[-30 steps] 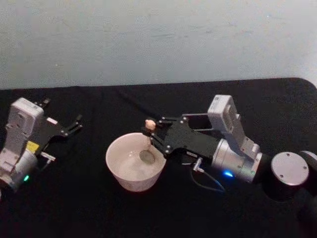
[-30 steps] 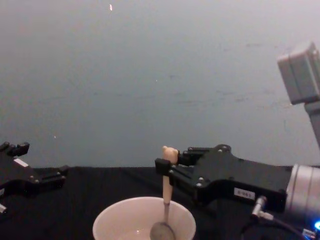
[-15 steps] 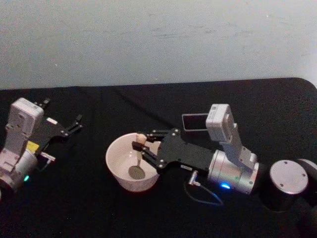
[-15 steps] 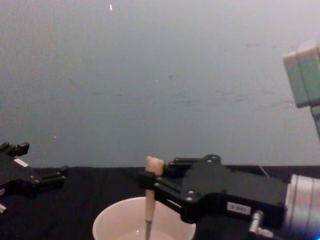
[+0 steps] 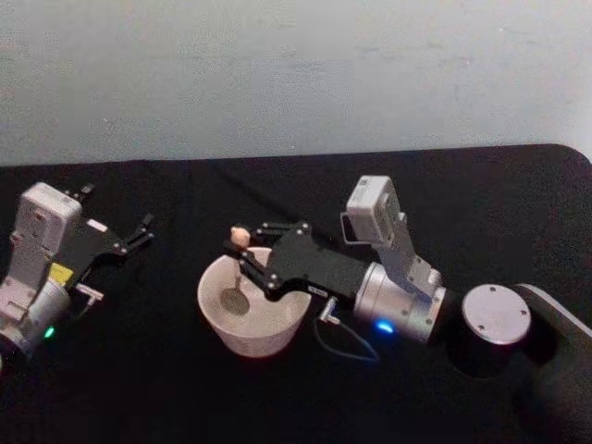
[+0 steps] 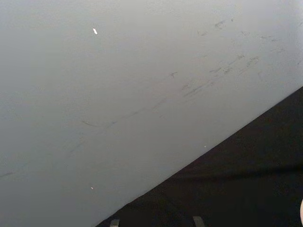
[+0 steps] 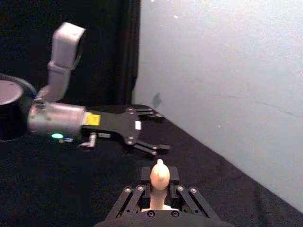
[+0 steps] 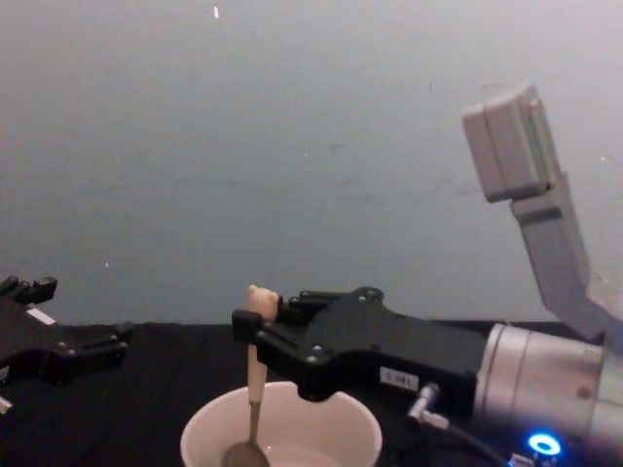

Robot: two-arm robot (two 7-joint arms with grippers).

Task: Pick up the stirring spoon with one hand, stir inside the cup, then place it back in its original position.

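Note:
The cream stirring spoon (image 5: 238, 268) stands nearly upright in the wide pale cup (image 5: 257, 339). Its animal-head knob is above the rim and its round lower end rests on the left part of the cup's inside. My right gripper (image 5: 242, 253) reaches in from the right and is shut on the spoon's stem just under the knob. The chest view shows the spoon (image 8: 254, 375), the gripper (image 8: 251, 333) and the cup (image 8: 206, 440). In the right wrist view the spoon's knob (image 7: 159, 175) sticks up between the fingers. The dark holder (image 5: 347, 229) is mostly hidden behind the right wrist.
My left gripper (image 5: 141, 232) is parked open at the table's left, well away from the cup, and shows as the left gripper (image 7: 152, 132) in the right wrist view. The black table (image 5: 166, 388) runs back to a pale wall.
My right gripper has carried the spoon leftward across the cup. Its lower end swept from the cup's right side to its left. The left arm has not moved.

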